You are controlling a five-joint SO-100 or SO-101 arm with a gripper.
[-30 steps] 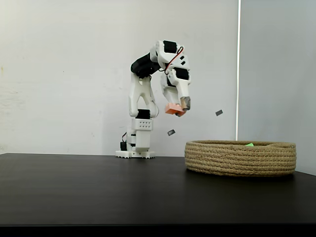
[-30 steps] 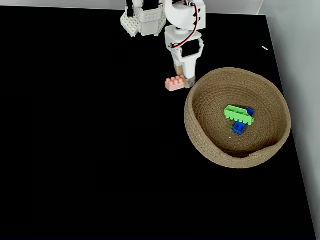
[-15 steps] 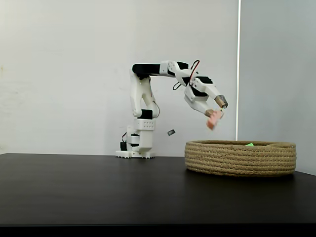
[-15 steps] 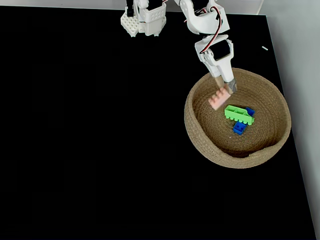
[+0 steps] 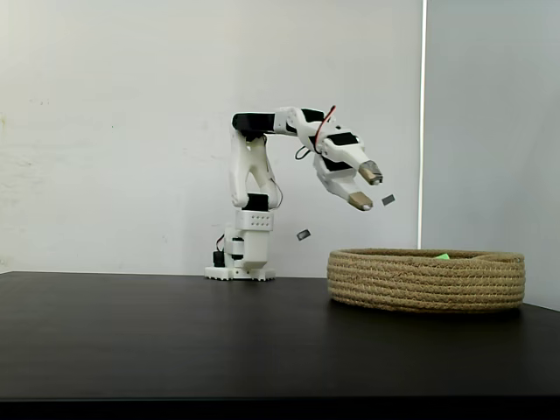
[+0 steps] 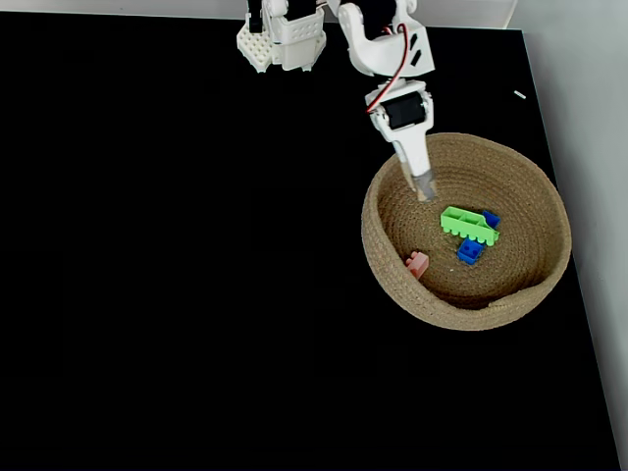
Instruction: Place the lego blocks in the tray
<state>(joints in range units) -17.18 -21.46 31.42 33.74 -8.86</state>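
- Your gripper (image 5: 366, 186) hangs spread and empty above the tray (image 6: 392, 280)'s eleven o'clock rim.
- Pink brick (image 6: 417, 264) inside, seven o'clock of the green brick (image 6: 469, 225) and blue brick (image 6: 469, 252); likely just retreat.

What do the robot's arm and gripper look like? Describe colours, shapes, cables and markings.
The arm is built of white plastic links with black motor blocks at the joints. A thin red cable loops near the wrist. The gripper has two tapered fingers with tan tips. Its white base carries a dotted panel.

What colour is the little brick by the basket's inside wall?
Pale pink brick, clearest in the fixed view from above.
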